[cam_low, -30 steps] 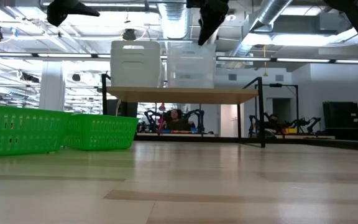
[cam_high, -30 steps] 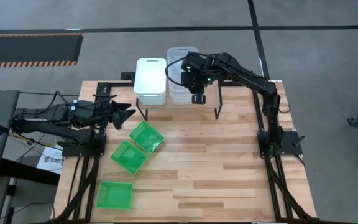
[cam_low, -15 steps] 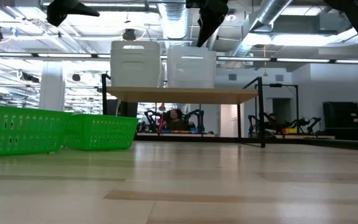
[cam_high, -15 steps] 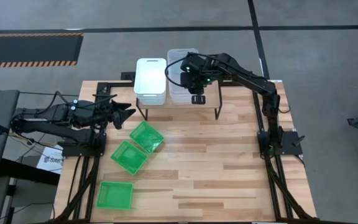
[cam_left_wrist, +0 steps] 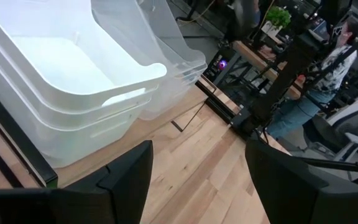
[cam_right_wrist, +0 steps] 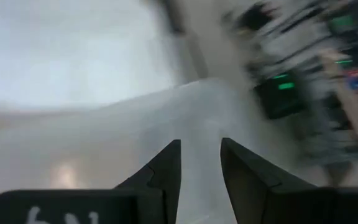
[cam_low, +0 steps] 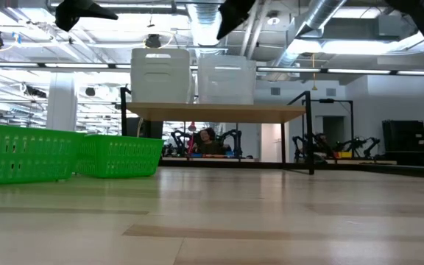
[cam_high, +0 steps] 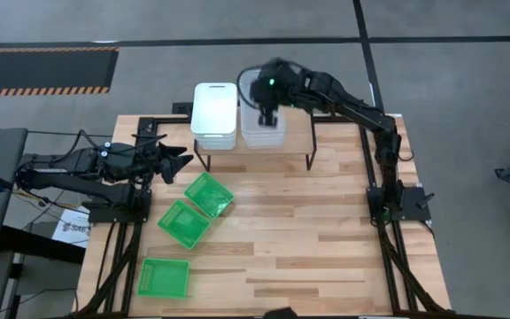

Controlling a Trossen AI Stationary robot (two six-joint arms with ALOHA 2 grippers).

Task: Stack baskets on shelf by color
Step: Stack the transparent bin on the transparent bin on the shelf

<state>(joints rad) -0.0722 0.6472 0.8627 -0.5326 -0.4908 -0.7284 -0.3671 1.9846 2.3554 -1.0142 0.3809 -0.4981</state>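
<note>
Nearest you on the slatted wooden surface (cam_high: pixel 326 248) lie three bright green baskets with perforated plastic walls and rounded corners: one (cam_high: pixel 164 277) at the near left edge, a second (cam_high: pixel 182 223) farther in, and a third (cam_high: pixel 209 194) tilted just beyond it, touching the second at a corner. To their left your left gripper (cam_high: pixel 182 162) hangs above the surface edge, its two dark fingers (cam_left_wrist: pixel 126 180) spread wide and holding nothing. Behind the green baskets stands the shelf (cam_high: pixel 299 146), a pale wooden top on thin black legs. On it sit a stack of opaque white baskets (cam_high: pixel 214 113) and, just beside it on the right, a stack of clear see-through baskets (cam_high: pixel 262 131). Your right gripper (cam_high: pixel 266 105) hovers over the clear stack; its fingers (cam_right_wrist: pixel 166 168) stand a narrow gap apart, with nothing between them, above the smooth translucent plastic.
</note>
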